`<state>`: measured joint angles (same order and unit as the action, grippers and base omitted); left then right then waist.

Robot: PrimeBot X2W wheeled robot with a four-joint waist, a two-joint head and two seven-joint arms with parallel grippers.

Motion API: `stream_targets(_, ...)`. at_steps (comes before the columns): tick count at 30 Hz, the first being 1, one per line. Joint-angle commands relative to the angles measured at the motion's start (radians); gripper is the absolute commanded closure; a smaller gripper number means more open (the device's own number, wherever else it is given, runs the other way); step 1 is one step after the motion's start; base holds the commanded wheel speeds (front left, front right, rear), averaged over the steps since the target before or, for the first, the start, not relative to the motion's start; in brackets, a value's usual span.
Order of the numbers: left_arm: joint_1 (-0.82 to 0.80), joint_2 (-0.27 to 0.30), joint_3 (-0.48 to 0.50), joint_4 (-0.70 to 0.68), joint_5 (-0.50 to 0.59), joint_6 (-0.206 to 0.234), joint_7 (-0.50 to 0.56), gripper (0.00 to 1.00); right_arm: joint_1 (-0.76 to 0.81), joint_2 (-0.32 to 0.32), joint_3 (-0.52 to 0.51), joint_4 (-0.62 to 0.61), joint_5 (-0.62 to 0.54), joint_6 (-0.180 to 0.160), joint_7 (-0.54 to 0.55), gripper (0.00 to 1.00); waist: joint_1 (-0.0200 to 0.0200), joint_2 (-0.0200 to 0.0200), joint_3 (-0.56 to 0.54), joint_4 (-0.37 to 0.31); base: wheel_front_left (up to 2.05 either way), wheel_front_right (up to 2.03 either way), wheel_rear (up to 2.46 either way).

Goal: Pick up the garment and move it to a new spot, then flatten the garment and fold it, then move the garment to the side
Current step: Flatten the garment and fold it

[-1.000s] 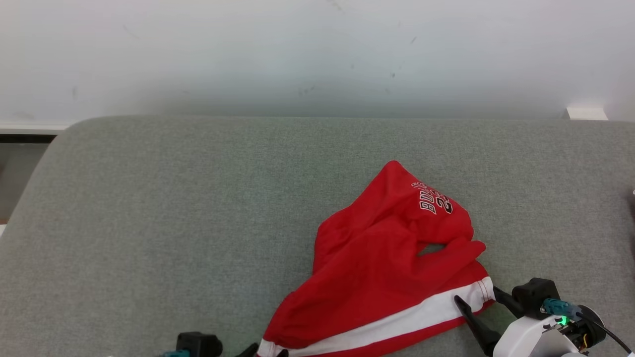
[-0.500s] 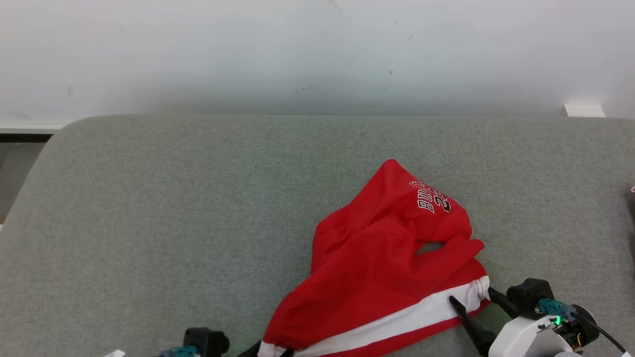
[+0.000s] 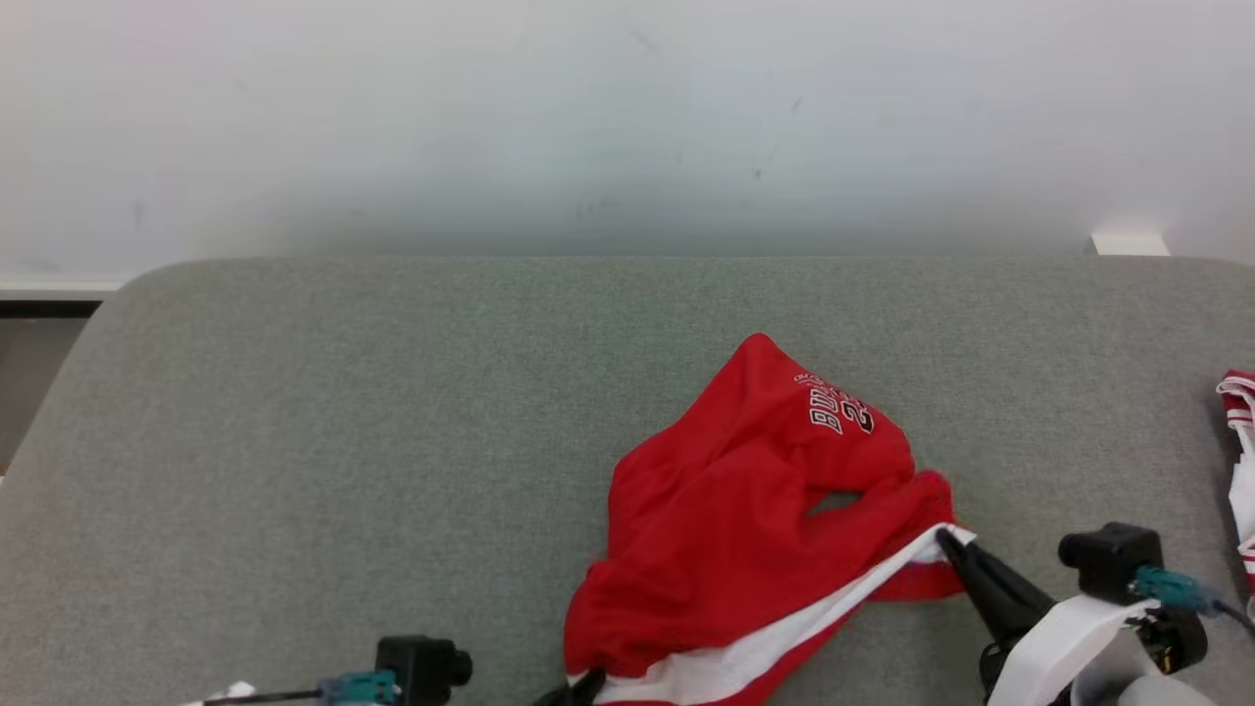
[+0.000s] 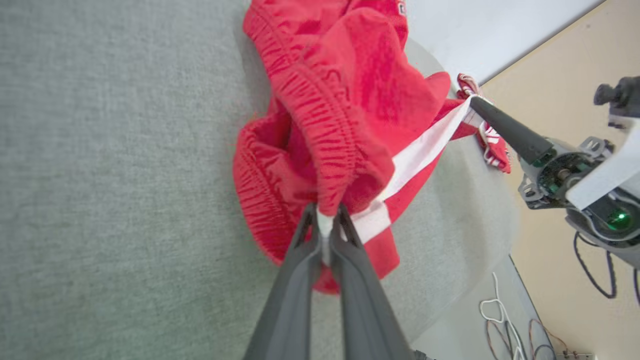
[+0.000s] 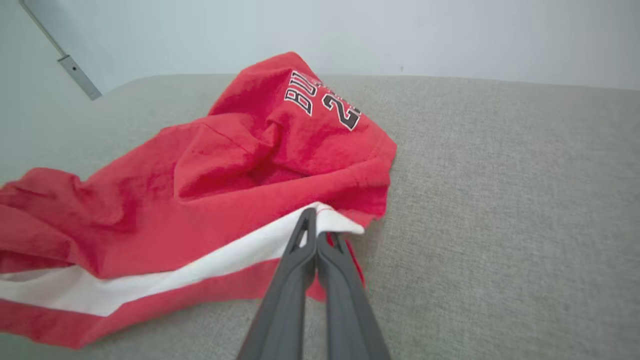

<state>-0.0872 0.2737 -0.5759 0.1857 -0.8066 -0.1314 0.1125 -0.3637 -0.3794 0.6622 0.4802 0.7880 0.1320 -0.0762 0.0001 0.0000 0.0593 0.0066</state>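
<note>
"Pinching it at both ends, is it?"

"Yes. The red garment [image 3: 745,510], shorts by the look of it, lies crumpled on the grey cushion [image 3: 294,441], toward the cushion's front edge and right of its middle. The left gripper [image 4: 326,222] is clamped on the white stripe [image 5: 150,280] at the end nearest the cushion's front edge. The right gripper [image 5: 315,225] is closed on the stripe's other end, further toward the cushion's right side."

"Why the stripe?"

"My guess is that it runs along one straight side. With both ends of it held, the arms can lift and draw that side taut, so the rest falls out of its bunch instead of coming up as a ball."

"Is it off the cushion?"

"Mostly not. The bulk rests on the cushion, with the printed part pointing toward the cushion's back edge. Only the pinched corners look raised."

"Room to move it?"

"Plenty. The cushion's left half is bare, and so is the strip along its back edge under the wall [image 3: 627,118]. The tight side is the cushion's right edge, where a red-and-white garment [image 3: 1237,461] lies. Off the cushion's right end there are cables [image 4: 500,315] on the floor [image 4: 565,100]. I'd carry it toward the cushion's middle or left."
</note>
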Motion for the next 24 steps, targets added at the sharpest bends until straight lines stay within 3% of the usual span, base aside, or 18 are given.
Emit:
stream_targets(1, 0.008, 0.022, 0.014, -0.041, -0.042, 0.001, 0.008, 1.00, 0.015, -0.028, -0.018, -0.030, 0.034, -0.003, -0.014, 1.00, -0.0001, 0.0000, -0.017, -0.014, 0.00, 0.00, 0.00)
stream_targets(13, 0.017, 0.090, 0.094, -0.420, -0.311, 0.009, 0.095, 1.00, 0.136, -0.239, -0.156, -0.420, 0.260, -0.003, 0.024, 1.00, -0.0001, 0.0000, -0.080, -0.093, 0.00, 0.00, 0.00)
stream_targets(24, 0.007, 0.138, 0.198, -0.713, -0.438, 0.093, 0.157, 1.00, 0.340, -0.370, -0.421, -0.807, 0.412, -0.003, 0.052, 1.00, -0.0001, 0.0000, -0.095, -0.149, 0.00, 0.00, 0.00)
